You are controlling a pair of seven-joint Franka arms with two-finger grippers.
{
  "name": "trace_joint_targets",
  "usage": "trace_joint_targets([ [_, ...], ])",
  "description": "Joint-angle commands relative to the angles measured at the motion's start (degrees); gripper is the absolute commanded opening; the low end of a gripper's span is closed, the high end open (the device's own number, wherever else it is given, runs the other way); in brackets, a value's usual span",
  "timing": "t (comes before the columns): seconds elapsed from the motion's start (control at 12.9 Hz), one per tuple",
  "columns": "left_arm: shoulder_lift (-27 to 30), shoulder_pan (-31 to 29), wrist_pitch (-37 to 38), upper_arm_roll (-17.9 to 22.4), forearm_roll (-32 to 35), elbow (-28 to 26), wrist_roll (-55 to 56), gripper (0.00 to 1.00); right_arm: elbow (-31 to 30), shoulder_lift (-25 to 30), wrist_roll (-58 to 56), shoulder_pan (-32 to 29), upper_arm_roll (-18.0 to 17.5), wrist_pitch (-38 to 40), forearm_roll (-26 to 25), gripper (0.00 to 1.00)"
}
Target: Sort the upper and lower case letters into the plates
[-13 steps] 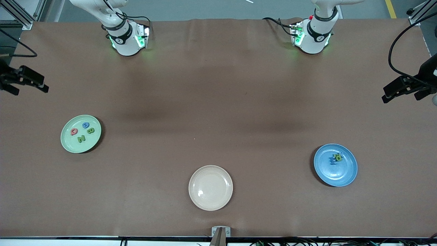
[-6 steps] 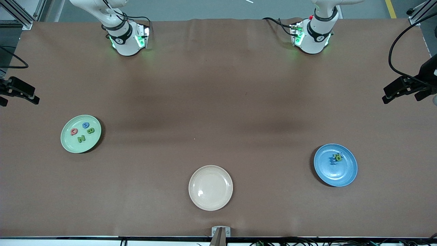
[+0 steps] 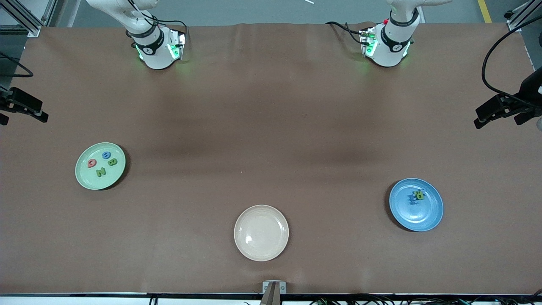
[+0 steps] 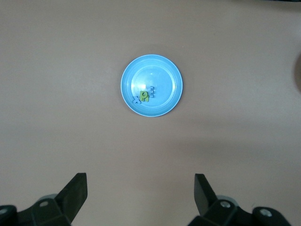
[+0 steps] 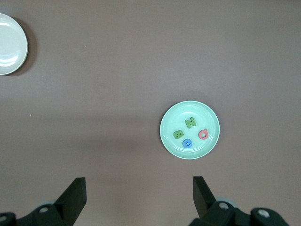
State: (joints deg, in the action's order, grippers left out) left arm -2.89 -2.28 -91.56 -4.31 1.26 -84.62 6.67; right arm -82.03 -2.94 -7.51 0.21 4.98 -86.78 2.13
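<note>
left gripper [image 4: 140, 197] spread wide, empty, high over the left arm's table end; right gripper [image 5: 139, 200] likewise at the right arm's end | blue plate [image 3: 432, 212] round, shallow, small letters [image 3: 417, 196] inside, toward left arm's end | mint green plate [image 3: 84, 178] with four letters [image 3: 101, 163], toward right arm's end | cream plate [image 3: 261, 232] between, nearest camera

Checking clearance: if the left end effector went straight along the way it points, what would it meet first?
Probably bare table. The open left end effector points down at it; the blue plate lies slightly off that line, though depth is unclear.

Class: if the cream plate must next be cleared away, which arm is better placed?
Neither clearly. The cream plate sits midway; right claw and left claw both hang open at the table's ends.
</note>
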Motion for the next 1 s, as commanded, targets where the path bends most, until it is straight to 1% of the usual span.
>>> trace_joint_targets([
  [0.0,0.7,-0.1,0.9,-0.2,1.2,-0.4,0.5,1.00,-2.9,3.0,1.0,0.7,0.1,0.0,-0.8,1.00],
  [0.15,0.8,0.3,0.9,-0.9,0.9,-0.8,0.6,1.00,-3.1,3.2,1.2,0.7,0.1,0.0,-0.8,1.00],
  [0.31,1.3,0.0,0.6,-3.2,0.7,-1.7,0.6,1.00,-3.3,3.5,1.4,0.7,0.1,-0.1,-0.8,1.00],
  [0.39,1.6,0.0,0.9,-3.2,0.7,-1.9,0.6,1.00,-3.2,3.5,1.4,0.6,0.1,-0.1,-0.8,1.00],
  [0.54,3.1,-0.1,0.9,-3.2,0.6,-4.0,0.6,1.00,-3.2,3.6,1.4,0.7,0.1,-0.1,-0.8,1.00],
  [0.93,2.5,-0.3,0.9,-2.6,1.2,-2.5,-1.3,1.00,-3.1,3.6,1.3,0.8,0.1,-0.1,-0.9,1.00],
])
